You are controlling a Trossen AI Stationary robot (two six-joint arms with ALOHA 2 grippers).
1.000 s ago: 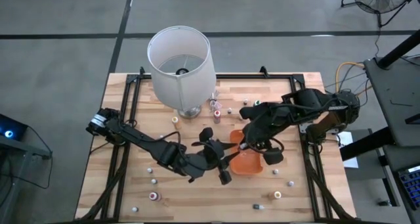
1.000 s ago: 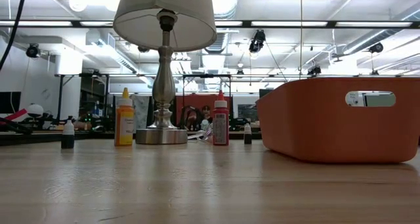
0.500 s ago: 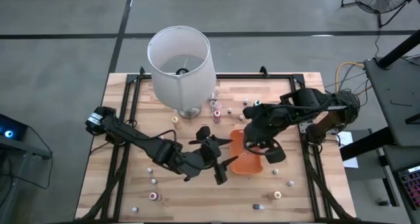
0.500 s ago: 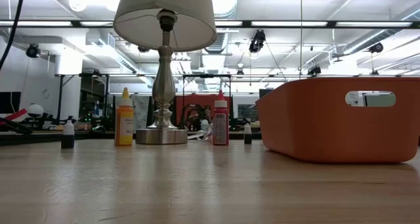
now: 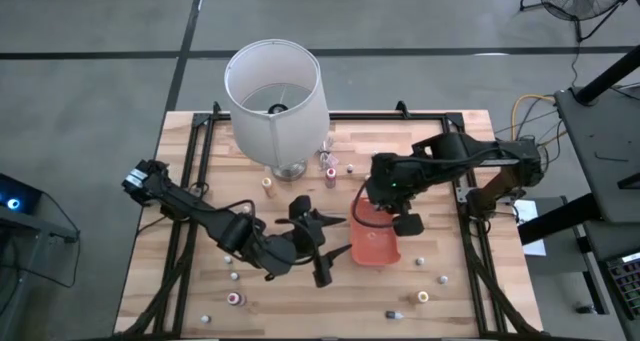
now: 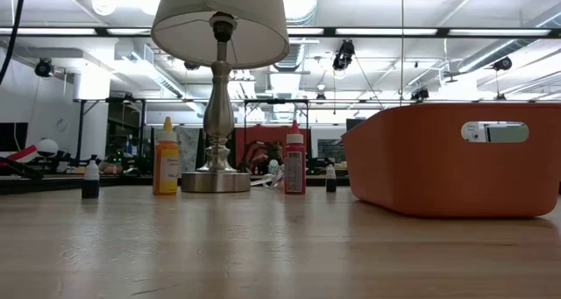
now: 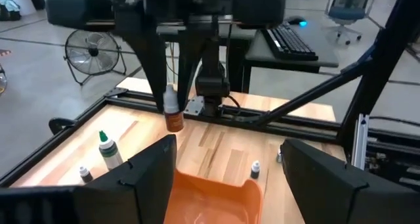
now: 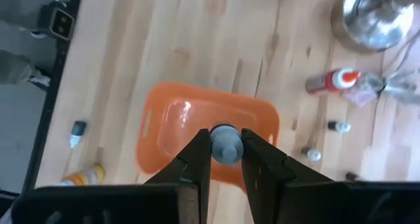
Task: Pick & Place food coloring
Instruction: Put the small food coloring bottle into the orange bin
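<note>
Hanging directly over the orange tray [image 5: 373, 240], the right pincer [image 8: 225, 159] is clamped on a small food coloring bottle [image 8: 225, 145] with a grey cap; in the left wrist view that same bottle [image 7: 172, 115] dangles above the tray [image 7: 213, 198], orange at its lower end. The left pincer [image 5: 322, 249] sits just beside the tray, on the left side, its fingers [image 7: 141, 178] spread apart and holding nothing. More bottles stand scattered on the wooden surface [image 5: 200, 271] around the tray: a red one [image 6: 294, 163] and a yellow one [image 6: 166, 162] near the lamp's base [image 6: 216, 181].
</note>
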